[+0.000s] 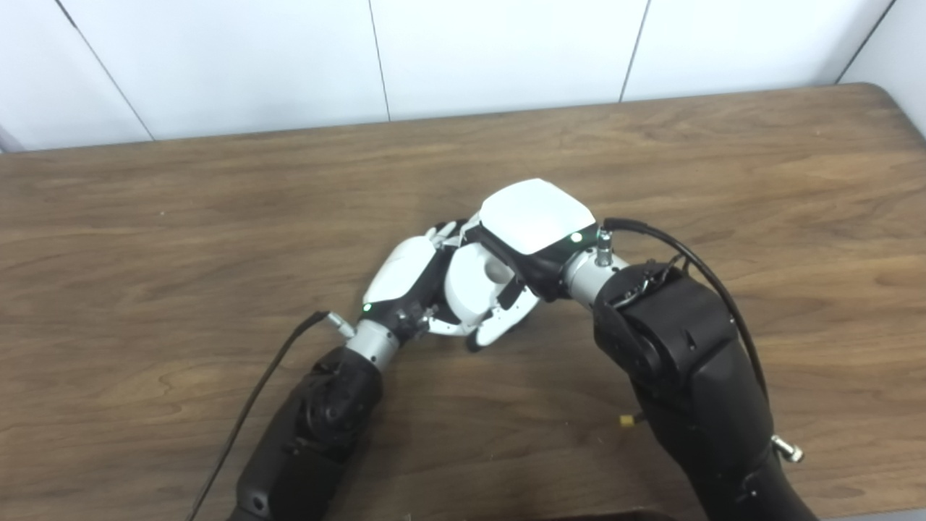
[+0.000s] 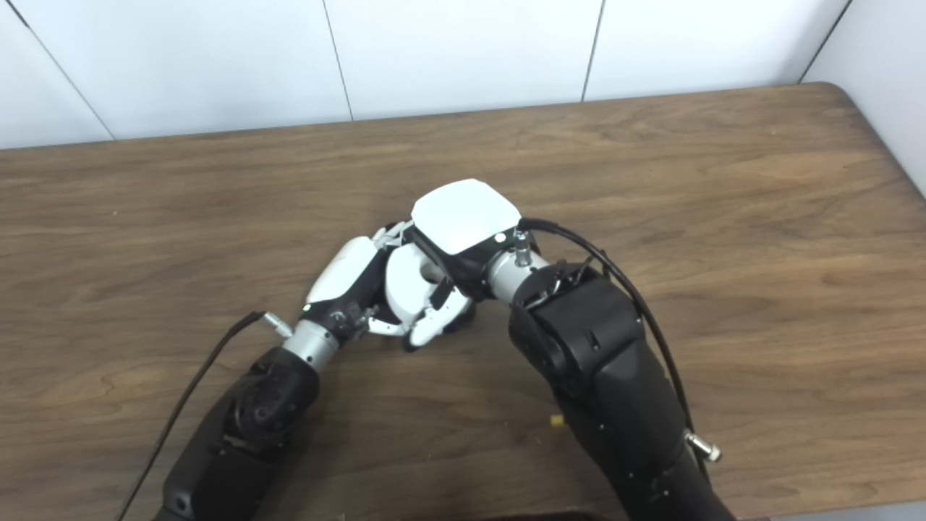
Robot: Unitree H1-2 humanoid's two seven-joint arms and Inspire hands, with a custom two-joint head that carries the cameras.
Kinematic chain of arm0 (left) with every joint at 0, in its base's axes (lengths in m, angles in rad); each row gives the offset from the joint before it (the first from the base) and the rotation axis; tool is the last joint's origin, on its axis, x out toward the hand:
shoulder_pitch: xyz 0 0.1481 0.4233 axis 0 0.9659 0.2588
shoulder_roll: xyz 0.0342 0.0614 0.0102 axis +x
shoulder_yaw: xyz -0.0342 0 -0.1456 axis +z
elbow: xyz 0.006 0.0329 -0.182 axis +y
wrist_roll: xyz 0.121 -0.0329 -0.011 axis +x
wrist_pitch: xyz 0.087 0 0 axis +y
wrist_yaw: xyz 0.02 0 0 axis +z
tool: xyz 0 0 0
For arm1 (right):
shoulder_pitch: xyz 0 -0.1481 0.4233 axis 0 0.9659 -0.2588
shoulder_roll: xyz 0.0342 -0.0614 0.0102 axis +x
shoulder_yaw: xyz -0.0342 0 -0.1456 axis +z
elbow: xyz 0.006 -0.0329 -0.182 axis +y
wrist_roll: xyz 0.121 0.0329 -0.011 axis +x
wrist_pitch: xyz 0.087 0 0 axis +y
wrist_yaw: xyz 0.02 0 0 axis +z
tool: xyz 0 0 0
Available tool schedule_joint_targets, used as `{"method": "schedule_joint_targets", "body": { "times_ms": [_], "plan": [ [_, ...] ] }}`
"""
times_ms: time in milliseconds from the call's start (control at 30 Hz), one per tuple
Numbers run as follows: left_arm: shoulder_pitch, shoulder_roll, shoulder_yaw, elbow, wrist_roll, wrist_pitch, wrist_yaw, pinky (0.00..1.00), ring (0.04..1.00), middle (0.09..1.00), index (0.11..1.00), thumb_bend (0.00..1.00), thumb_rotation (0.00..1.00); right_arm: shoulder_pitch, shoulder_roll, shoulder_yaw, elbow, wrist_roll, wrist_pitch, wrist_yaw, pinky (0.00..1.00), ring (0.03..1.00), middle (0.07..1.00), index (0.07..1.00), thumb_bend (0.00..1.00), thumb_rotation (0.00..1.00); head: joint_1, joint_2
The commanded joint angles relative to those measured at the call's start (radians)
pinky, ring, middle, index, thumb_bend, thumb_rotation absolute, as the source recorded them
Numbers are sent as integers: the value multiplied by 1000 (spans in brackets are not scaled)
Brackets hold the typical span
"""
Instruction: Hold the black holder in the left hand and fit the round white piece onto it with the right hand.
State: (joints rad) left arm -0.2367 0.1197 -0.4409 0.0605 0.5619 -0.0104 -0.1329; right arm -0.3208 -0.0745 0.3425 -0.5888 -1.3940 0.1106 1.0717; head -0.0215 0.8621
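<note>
My two hands meet at the middle of the table. The round white piece (image 1: 469, 289) sits between them and shows a hollow on its right side; it also shows in the right eye view (image 2: 405, 286). My right hand (image 1: 534, 217) comes over it from the right with its fingers curled down around it. My left hand (image 1: 406, 273) is closed from the left on the black holder (image 1: 438, 281). Only a dark sliver of the holder shows between the palm and the white piece, which presses against it. How the two parts sit together is hidden by the hands.
The wooden table (image 1: 723, 181) runs to a white wall at the back, and its right edge is near the corner. A small yellow bit (image 1: 626, 420) lies beside my right forearm. Black cables run along both forearms.
</note>
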Motion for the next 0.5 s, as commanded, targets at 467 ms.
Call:
{"method": "schedule_joint_targets", "body": {
  "times_ms": [467],
  "plan": [
    [10, 8, -30, 12, 19, -8, -23, 1000, 969, 816, 484, 524, 54, -30, 26, -45, -43, 7, -23, 27, 750, 886, 853, 753, 1000, 769, -4, -3]
  ]
}}
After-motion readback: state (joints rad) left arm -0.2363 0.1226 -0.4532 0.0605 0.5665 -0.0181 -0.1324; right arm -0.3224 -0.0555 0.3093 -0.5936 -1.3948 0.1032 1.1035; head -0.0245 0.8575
